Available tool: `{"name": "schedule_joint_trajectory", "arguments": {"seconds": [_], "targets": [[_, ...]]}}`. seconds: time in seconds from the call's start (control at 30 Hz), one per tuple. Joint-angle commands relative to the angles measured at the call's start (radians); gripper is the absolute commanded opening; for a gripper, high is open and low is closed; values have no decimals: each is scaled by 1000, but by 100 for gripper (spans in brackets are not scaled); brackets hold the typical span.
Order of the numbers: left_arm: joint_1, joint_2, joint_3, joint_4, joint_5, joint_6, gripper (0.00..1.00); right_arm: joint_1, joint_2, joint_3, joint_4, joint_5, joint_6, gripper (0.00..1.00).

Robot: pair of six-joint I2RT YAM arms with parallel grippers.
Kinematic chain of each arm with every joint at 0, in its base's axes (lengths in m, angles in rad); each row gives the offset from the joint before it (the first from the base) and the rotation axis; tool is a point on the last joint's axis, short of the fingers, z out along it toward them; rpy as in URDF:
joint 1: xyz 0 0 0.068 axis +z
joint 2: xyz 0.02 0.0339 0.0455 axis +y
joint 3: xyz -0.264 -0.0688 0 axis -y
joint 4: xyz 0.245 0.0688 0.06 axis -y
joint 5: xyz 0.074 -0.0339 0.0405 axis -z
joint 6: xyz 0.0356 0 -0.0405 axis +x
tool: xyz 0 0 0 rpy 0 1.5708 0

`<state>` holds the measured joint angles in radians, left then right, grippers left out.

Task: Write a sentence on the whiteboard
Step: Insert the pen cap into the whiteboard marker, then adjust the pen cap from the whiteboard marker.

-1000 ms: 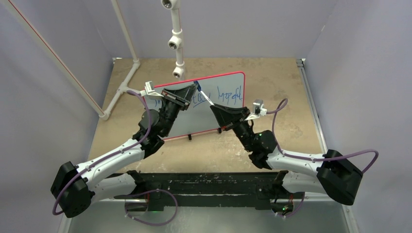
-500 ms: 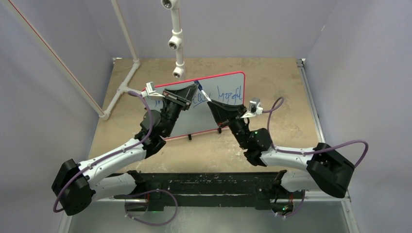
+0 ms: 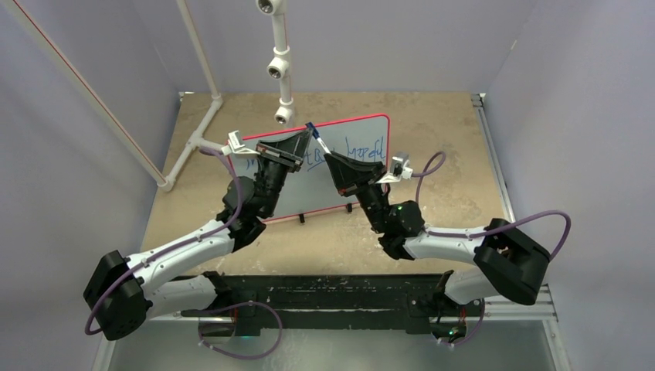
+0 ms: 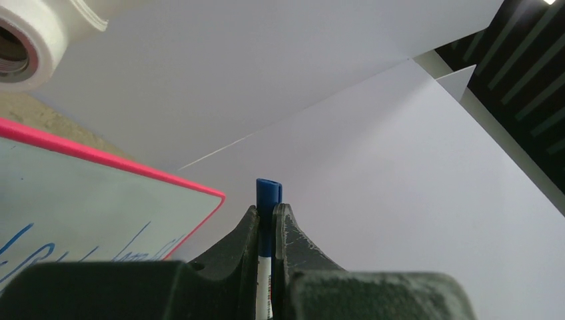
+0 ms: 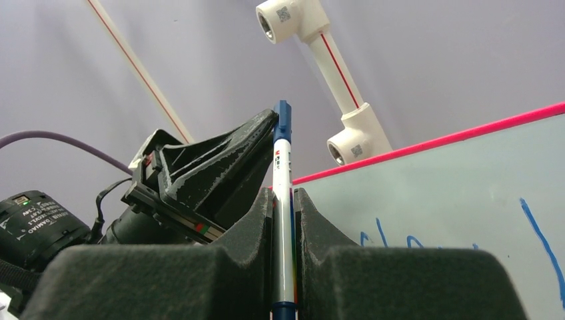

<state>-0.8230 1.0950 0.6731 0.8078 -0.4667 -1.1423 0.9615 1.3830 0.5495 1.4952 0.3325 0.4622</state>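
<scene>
Whiteboard point(image 3: 309, 189) sits askew mid-table on the tan tabletop point(image 3: 440, 131), blue sentence point(image 3: 364, 149) scrawled along its top, lilac walls point(image 3: 402, 46) all around. The left gripper point(image 3: 308, 136) pinches the blue marker point(image 3: 317, 140) by its cap and the right gripper point(image 3: 327, 157) clamps its barrel. Since a second ago, the right arm has swung inward.

White links point(image 3: 185, 246), black joints point(image 3: 116, 297), purple cables point(image 3: 533, 218), black pitted end effectors point(image 3: 307, 137) point(image 3: 327, 158).

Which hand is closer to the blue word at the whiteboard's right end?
Right. The right hand sits just left of that word on the whiteboard; the left hand is farther left, across the marker both grip.
</scene>
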Motion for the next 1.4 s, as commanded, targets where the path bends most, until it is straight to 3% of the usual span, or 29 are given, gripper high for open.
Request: {"name": "schedule_joint_trajectory", "arguments": {"seconds": [0.0, 0.27, 0.4, 0.53, 0.63, 0.97, 1.2, 1.37], "targets": [[-31, -13, 58, -88, 176, 129, 6, -15, -32, 44, 124, 75, -37, 0], [-31, -29, 235, -325, 361, 366, 48, -15, -111, 3, 115, 76, -44, 0], [-29, -33, 299, -427, 441, 439, 60, -15, -161, -10, 76, 59, -49, 0], [-13, -6, 418, -619, 496, 515, 65, -15, -251, -42, -52, -43, -37, 0], [22, -15, 435, -599, 596, 508, 70, -16, -335, -79, -165, -86, -16, 0], [115, -13, 460, -612, 724, 422, 73, -17, -535, -163, -330, -260, 15, 0], [116, -10, 445, -581, 817, 400, 72, -17, -570, -177, -381, -253, 20, 0], [117, -6, 434, -575, 843, 388, 50, -17, -559, -180, -362, -251, 29, 0]]}}
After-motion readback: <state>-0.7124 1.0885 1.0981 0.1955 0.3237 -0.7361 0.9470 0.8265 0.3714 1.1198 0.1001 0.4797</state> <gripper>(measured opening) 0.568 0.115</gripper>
